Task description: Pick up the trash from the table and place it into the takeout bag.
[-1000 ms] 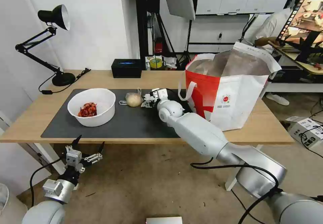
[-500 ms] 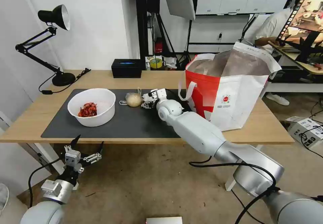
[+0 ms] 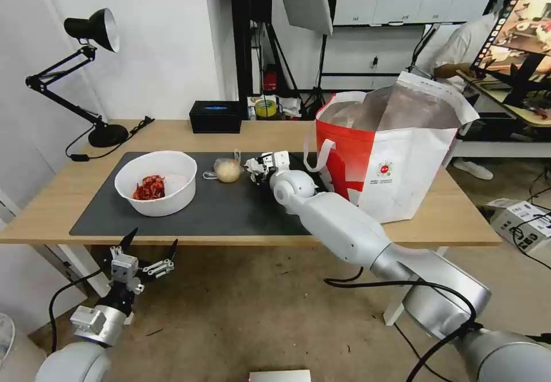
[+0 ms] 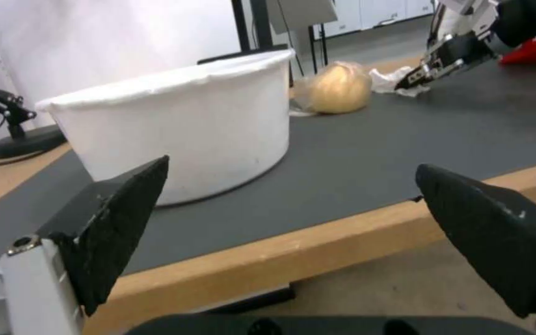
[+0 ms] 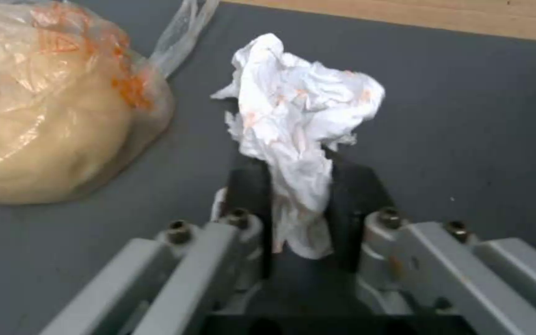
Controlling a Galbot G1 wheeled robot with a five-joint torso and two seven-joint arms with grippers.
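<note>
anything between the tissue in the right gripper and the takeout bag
Nothing visible on the mat blocks the way. The right gripper is shut on the crumpled tissue, and the takeout bag stands just beside that arm. Only the bag's own tall wall has to be cleared to reach its open top.

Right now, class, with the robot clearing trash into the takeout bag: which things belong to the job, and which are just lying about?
Job:
crumpled white tissue, clamped in the right tool
small clear bag with beige lump
white bowl with red scraps
takeout bag

Lying about:
black desk lamp
small black box
</note>
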